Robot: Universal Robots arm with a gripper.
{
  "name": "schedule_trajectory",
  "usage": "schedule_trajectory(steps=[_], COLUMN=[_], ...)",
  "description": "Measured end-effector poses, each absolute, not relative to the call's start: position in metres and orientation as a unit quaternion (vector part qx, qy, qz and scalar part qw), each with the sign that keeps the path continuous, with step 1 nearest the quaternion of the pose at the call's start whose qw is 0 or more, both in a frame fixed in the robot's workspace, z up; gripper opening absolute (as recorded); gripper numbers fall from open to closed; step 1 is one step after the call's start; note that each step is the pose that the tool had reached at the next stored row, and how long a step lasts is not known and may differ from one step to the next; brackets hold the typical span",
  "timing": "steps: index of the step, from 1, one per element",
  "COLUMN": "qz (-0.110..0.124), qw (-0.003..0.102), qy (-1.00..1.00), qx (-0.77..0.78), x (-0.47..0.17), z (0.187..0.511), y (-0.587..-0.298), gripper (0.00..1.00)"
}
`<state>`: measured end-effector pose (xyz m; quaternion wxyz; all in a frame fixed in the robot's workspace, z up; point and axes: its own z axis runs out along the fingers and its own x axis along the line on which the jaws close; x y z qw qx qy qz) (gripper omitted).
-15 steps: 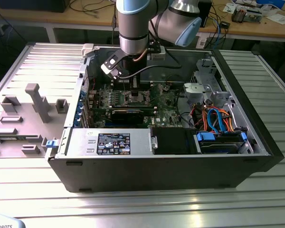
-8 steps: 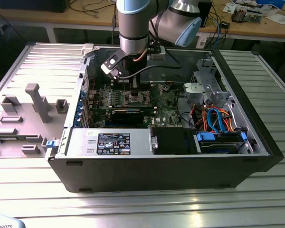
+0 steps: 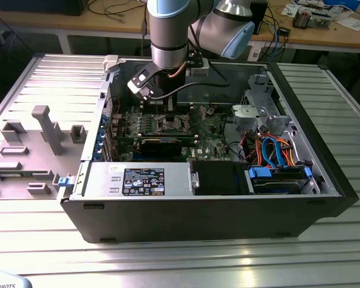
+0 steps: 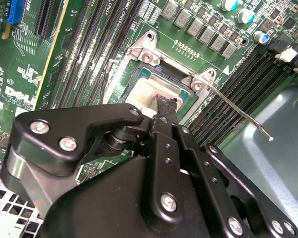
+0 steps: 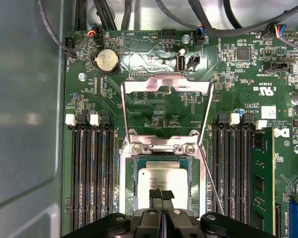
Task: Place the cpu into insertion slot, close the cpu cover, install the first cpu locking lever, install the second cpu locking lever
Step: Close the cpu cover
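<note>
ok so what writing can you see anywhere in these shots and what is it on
black label on the power supply: dense print, too small to read
motherboard: white lettering beside connectors and chips, too small to read
white sticker on the board: blurred
white logo on the board: DELL
cpu top: faint engraving, unreadable

A robotics or electronics lab is suggested: an opened desktop computer case is set on a ribbed metal table; a grey fixture plate is laid beside it; wooden workbenches strewn with cables and parts are seen behind.
</note>
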<state>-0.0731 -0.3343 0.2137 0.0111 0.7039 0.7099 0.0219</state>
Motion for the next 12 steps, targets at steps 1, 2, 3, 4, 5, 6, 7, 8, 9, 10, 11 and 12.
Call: schedule_trajectory(steps=[1,2,3,4,5,6,7,8,9,10,11,12], qz=[0.022,0.022,0.021,0.021,0.021,0.021,0.021,0.021,0.021,0.021,0.021,0.021], qw=[0.011,0.011,0.010,0.010,0.010,0.010,0.010,0.010,0.010,0.010,0.010,0.010], qy=[0.710,0.710,0.711,0.712,0.712,0.712,0.712,0.712,0.712,0.712,0.712,0.712], qx=[0.704,0.704,0.702,0.702,0.702,0.702,0.702,0.702,0.702,0.702,0.702,0.702], x=[-0.073,-0.073,-0.073,-0.073,-0.073,-0.073,-0.073,-0.073,-0.073,-0.073,-0.073,-0.073], z=[0.214,0.214,0.214,0.225,0.237,0.253,0.253,0.253,0.253,0.253,0.253,0.253], y=[-0.334,-0.334,-0.334,-0.334,-0.334,-0.334,-0.334,-0.334,-0.334,-0.334,-0.334,-0.334], gripper=[0.11,0.11,0.11,0.11,0.11,0.11,0.11,0.11,0.11,0.11,0.11,0.11])
